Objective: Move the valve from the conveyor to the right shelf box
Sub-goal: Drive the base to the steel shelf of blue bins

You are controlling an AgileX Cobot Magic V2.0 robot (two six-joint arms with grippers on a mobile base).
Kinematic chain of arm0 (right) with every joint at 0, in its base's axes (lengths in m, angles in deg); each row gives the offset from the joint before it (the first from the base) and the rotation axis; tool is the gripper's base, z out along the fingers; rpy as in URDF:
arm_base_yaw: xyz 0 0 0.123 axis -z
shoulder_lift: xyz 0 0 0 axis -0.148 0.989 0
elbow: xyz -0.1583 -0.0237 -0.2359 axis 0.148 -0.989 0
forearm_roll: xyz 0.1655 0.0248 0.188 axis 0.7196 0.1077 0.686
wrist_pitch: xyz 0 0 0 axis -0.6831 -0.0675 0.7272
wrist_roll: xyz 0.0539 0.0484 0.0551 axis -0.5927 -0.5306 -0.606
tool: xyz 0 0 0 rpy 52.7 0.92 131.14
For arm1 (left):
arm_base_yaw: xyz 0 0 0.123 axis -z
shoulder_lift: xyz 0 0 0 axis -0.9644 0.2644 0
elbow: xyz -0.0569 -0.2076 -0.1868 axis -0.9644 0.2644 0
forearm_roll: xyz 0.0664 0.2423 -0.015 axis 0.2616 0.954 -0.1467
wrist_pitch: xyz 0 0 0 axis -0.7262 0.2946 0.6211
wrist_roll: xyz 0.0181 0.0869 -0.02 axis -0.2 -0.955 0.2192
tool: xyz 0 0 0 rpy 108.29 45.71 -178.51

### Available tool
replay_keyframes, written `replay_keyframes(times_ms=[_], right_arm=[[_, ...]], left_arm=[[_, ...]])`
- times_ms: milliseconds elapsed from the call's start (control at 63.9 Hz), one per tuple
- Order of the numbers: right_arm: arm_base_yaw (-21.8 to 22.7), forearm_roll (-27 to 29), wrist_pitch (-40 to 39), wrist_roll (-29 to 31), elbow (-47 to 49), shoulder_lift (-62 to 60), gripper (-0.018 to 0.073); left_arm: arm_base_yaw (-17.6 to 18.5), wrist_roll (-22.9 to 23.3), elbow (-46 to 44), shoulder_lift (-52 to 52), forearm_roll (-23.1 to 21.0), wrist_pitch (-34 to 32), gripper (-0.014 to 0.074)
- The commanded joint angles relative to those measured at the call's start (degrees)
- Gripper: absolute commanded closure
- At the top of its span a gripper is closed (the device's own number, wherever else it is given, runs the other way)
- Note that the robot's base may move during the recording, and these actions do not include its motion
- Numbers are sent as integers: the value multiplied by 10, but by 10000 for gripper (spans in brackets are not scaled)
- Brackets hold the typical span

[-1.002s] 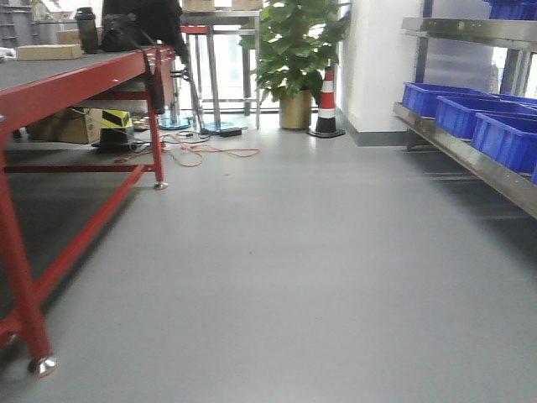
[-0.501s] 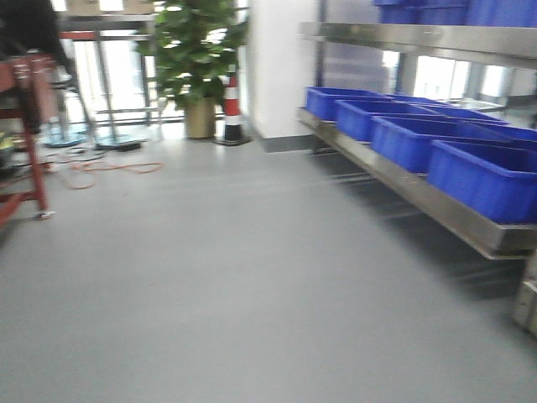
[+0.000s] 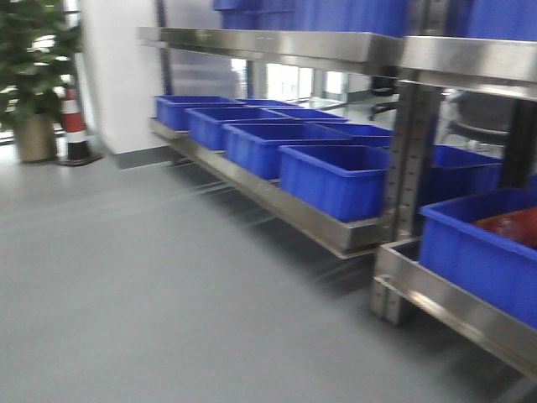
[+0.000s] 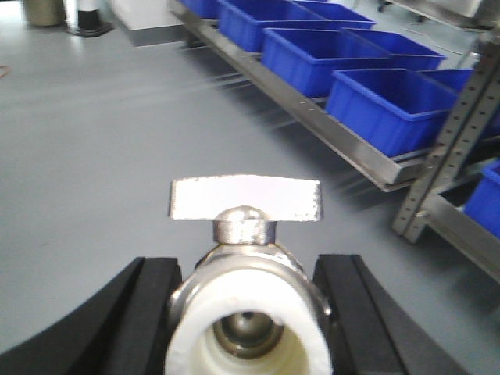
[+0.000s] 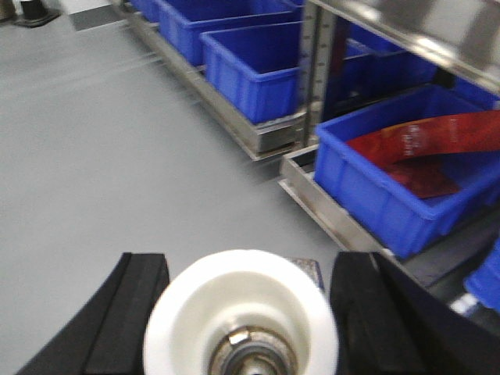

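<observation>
My left gripper (image 4: 246, 269) is shut on a metal valve (image 4: 246, 234) with a flat silver handle (image 4: 245, 198) and a white-lined opening facing the camera. My right gripper (image 5: 250, 266) is shut on a second valve (image 5: 242, 305) whose round white end faces the camera. Both are held above the grey floor. The steel shelf (image 3: 285, 206) with a row of blue boxes (image 3: 336, 176) fills the right of the front view. One blue box (image 5: 375, 187) on a lower shelf holds a red sheet (image 5: 437, 141). The conveyor is out of view.
A perforated steel shelf upright (image 3: 407, 168) stands between two shelf sections. An upper shelf (image 3: 268, 46) carries more blue boxes. A potted plant (image 3: 29, 50), a red-and-white cone (image 3: 74, 122) and a white pillar (image 3: 117, 75) stand at the far left. Grey floor (image 3: 143, 277) lies in front.
The front view has swung to the right. The red conveyor frame has left the picture and the shelf with blue boxes is now much closer and fills the right side.
</observation>
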State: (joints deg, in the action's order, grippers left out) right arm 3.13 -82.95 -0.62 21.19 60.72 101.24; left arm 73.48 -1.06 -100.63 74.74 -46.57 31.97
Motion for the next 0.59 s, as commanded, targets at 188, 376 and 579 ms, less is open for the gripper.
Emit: replay_keyframes(times_ms=[188,376,579], right_arm=[[3,-3,-44,-1,4,-6,724],[3,-3,-44,-1,4,-6,724],[3,-3,-44,-1,4,-6,724]], left_arm=[[2,0,-4,-5,-7,-30,708],[2,0,-4,-5,-7,-30,708],[2,0,-4,-5,-7,-30,708]])
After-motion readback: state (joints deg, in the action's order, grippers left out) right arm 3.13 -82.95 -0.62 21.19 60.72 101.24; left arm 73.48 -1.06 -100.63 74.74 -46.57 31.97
